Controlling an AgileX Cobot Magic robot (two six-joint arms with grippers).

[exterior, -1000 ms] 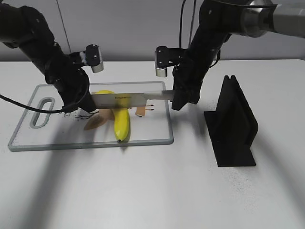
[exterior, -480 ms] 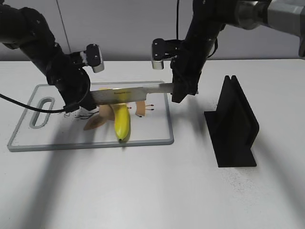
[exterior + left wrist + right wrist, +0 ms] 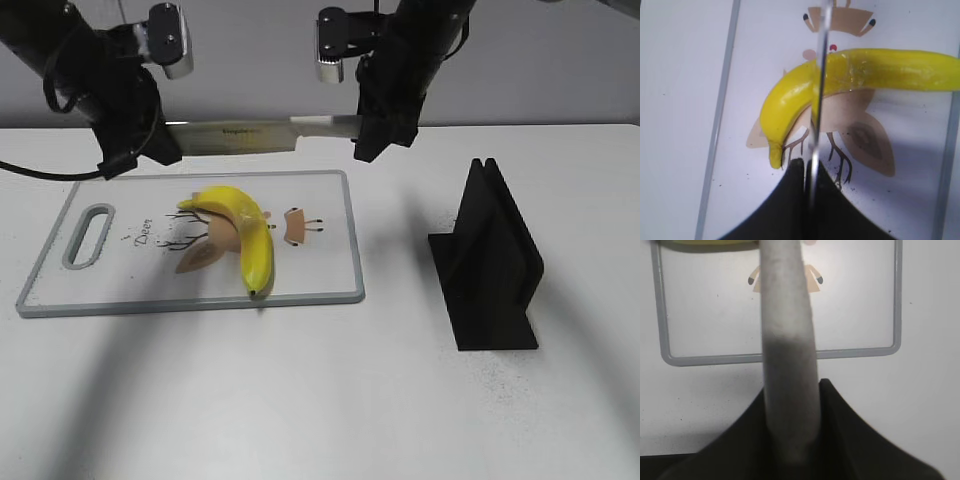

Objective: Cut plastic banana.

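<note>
exterior slanted frontal, wrists downward, sharing board [image 3: 330,293]

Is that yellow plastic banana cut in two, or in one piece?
In one piece, it seems: the yellow plastic banana lies unbroken on the clear cutting board, and the knife hangs above it.

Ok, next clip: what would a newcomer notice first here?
The knife, held level in the air between both grippers, left on the blade end and right on the handle. Under it the yellow banana lies on the cutting board, looking whole. A black stand sits to the right.
</note>
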